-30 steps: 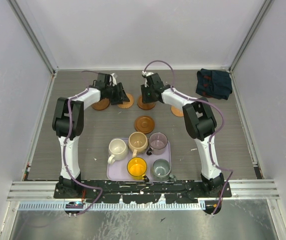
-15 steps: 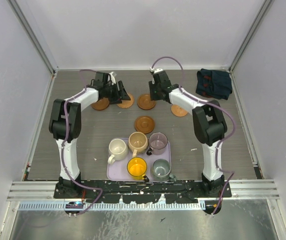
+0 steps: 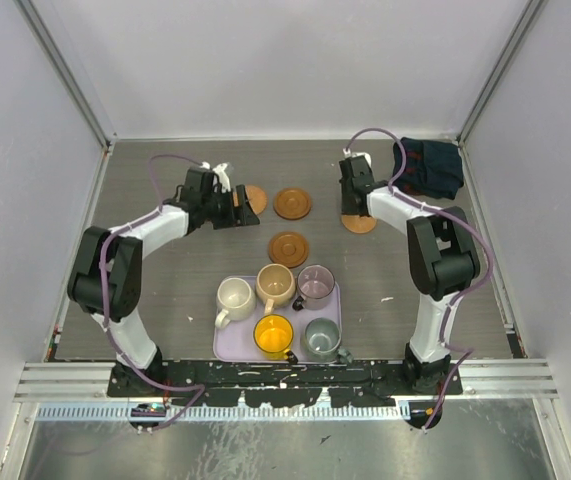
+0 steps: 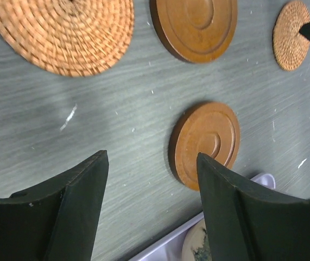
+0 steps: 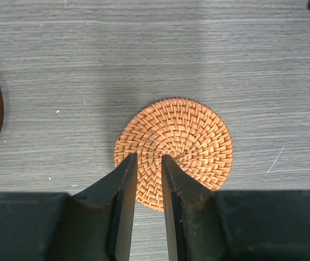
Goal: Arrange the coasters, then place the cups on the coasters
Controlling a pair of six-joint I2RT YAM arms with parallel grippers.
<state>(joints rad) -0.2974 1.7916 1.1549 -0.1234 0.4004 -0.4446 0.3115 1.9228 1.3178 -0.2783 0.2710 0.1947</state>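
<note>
A woven coaster (image 5: 174,152) lies flat at the far right of the table (image 3: 165,290), with the right gripper (image 5: 148,163) over its far-left rim, fingers drawn narrow with nothing between them. Whether they touch the weave cannot be told. Pressed down like this, the tips look likelier to skid the thin disc across the boards than to lift it.

To its left sit a far wood coaster (image 3: 292,203) and a second woven coaster (image 4: 62,27). The left gripper (image 4: 152,157) hangs beside them, fingers wide and empty. A fifth coaster is not in sight and may be under that arm.

The near wood coaster (image 3: 288,247) lies out of line, just beyond the lavender tray (image 3: 230,345) where all five cups wait. A reach for it risks clipping the tan cup (image 3: 275,285) or the mauve cup (image 3: 316,285).
</note>
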